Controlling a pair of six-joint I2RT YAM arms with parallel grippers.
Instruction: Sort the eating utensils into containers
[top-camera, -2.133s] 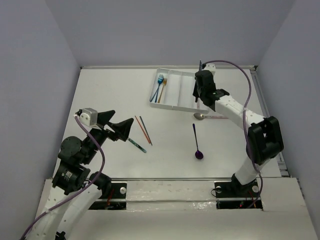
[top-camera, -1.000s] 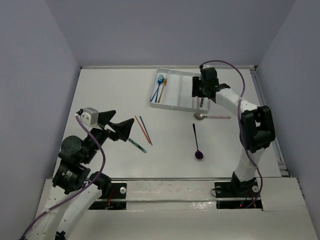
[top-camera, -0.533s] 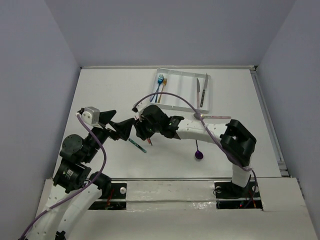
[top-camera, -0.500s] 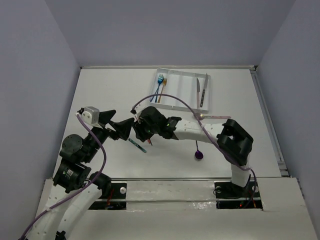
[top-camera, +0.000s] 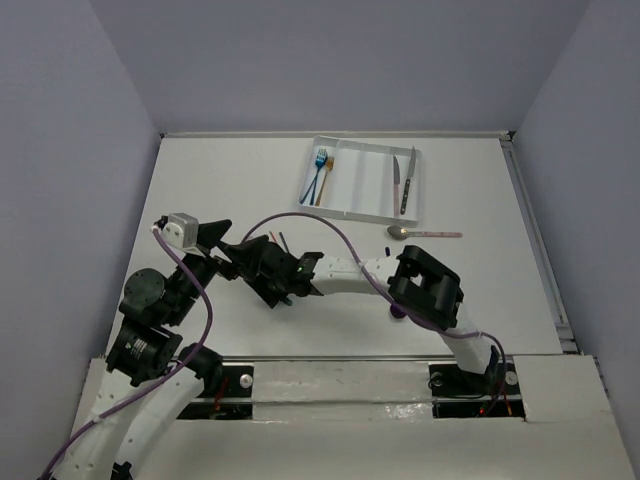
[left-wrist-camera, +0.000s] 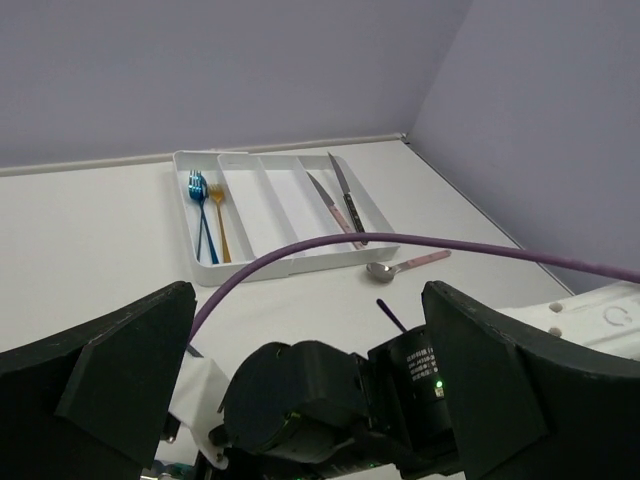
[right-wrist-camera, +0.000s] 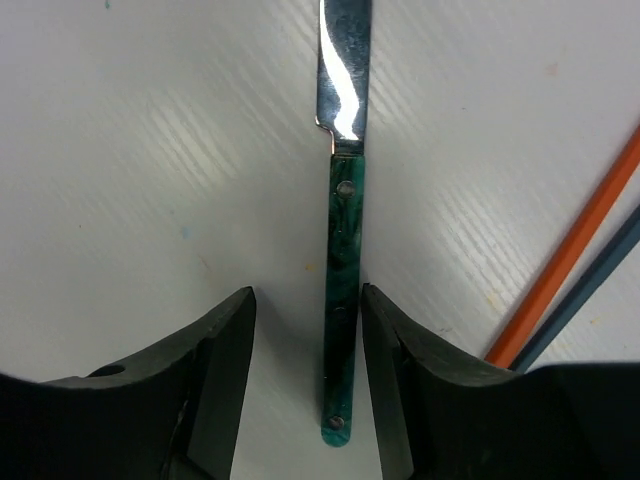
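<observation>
On the white table (top-camera: 200, 190), far side: white tray (top-camera: 345, 211), blue fork (left-wrist-camera: 203, 225) and gold fork (left-wrist-camera: 222, 228) in the leftmost compartment, two knives (left-wrist-camera: 346, 200) in the rightmost. Just in front of the tray, apart from it: pink-handled spoon (top-camera: 420, 233). Stretched low across toward the left: right arm (top-camera: 345, 272), with right gripper (right-wrist-camera: 307, 300) parted much wider than the teal-handled knife (right-wrist-camera: 341, 300) lying flat on the table between the fingers, blade pointing away, handle close against the finger on the wrist view's right, perhaps touching, clear of the other. Near the knife, not touching: orange and slate-blue chopsticks (right-wrist-camera: 565, 255), side by side. Close behind that wrist: left gripper (left-wrist-camera: 307, 300), splayed wide, holding nothing. Probably light, thin and stiff, slick on this smooth top and awkward to get under. Best pinched across the teal handle near mid-length, fingertips right down on the table, never on the polished blade, to avoid skating or pivoting out.
</observation>
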